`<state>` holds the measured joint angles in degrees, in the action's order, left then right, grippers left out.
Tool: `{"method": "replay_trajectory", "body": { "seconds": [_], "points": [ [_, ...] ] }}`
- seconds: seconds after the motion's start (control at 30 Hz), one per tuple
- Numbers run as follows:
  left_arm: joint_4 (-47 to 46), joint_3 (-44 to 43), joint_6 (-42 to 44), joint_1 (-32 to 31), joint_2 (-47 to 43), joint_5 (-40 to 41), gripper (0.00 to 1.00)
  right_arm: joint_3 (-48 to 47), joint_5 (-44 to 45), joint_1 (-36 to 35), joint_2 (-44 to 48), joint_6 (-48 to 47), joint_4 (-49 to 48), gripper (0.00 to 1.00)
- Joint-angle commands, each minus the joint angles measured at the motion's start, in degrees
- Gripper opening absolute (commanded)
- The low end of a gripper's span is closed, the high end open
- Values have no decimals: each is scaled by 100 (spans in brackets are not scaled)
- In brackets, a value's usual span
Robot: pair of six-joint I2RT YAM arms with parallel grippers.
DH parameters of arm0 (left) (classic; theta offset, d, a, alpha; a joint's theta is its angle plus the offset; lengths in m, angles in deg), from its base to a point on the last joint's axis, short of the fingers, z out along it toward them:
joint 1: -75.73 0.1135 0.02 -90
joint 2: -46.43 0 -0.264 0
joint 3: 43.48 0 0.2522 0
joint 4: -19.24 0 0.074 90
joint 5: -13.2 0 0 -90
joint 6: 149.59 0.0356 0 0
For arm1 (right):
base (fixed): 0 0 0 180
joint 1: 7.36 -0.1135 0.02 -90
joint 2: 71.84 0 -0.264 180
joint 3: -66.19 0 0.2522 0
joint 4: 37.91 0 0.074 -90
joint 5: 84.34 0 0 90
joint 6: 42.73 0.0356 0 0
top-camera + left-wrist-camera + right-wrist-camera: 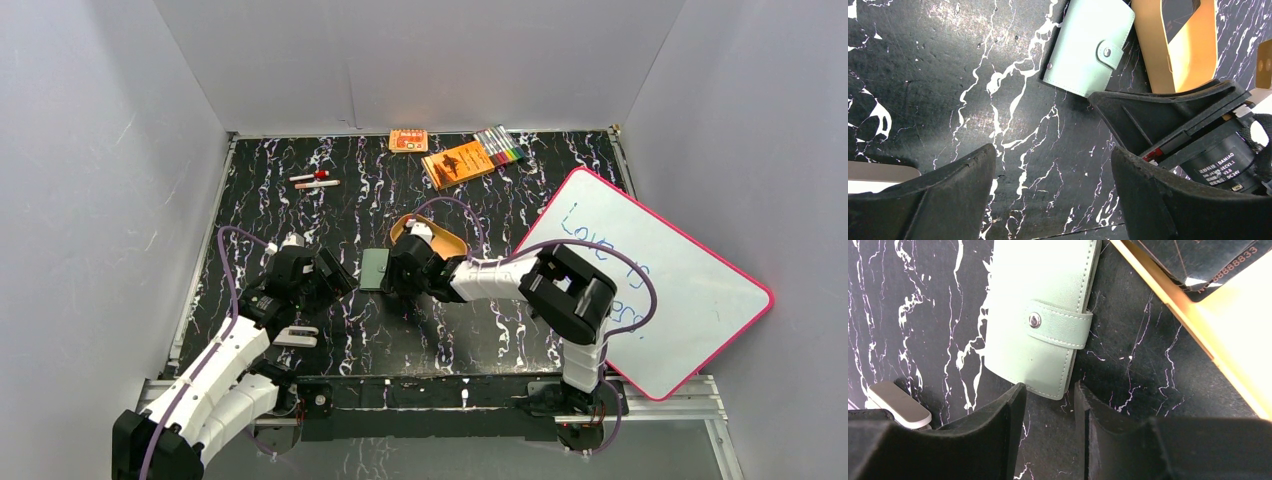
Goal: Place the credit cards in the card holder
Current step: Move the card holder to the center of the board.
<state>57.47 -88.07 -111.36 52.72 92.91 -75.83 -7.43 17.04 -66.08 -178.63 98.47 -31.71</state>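
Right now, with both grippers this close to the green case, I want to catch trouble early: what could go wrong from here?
The card holder is snapped shut and lies flat; the right gripper, jaws narrowly open at its corner, may just push it along.
The left gripper hovers open close by; the two could collide.
The tray holding the credit cards lies alongside and could get bumped.

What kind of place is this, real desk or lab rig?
Most likely a lab data-collection cell, not a real desk: plain white panel walls box in a black marbled table, an aluminium rail runs along its near edge, and staged props like the whiteboard lie about.
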Motion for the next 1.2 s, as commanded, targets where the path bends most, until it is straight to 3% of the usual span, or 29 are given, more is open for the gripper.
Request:
{"method": "replay_trajectory", "body": {
  "seconds": [0.0, 0.2, 0.43, 0.77, 1.0, 1.17],
  "points": [
    [84, -86, -49, -2, -104, -27, 81, -238, -20, 36, -146, 125, -207, 47],
    [84, -72, -63, -5, -129, -44, 81, -224, -22, 27, -211, 124, -192, 37],
    [55, -55, -66, -9, -109, -66, 81, -49, -110, 28, -132, 15, -216, 19],
    [-20, 6, -54, -11, -58, -97, 81, 840, -469, 27, 571, -277, -247, 0],
    [-355, 150, 44, -13, 122, -776, 78, 1607, -907, -11, 1410, -495, 180, 0],
    [-1022, 507, 13, -79, 353, -1544, 67, 2071, -902, -67, 2061, -665, 501, 0]
  ]
}}
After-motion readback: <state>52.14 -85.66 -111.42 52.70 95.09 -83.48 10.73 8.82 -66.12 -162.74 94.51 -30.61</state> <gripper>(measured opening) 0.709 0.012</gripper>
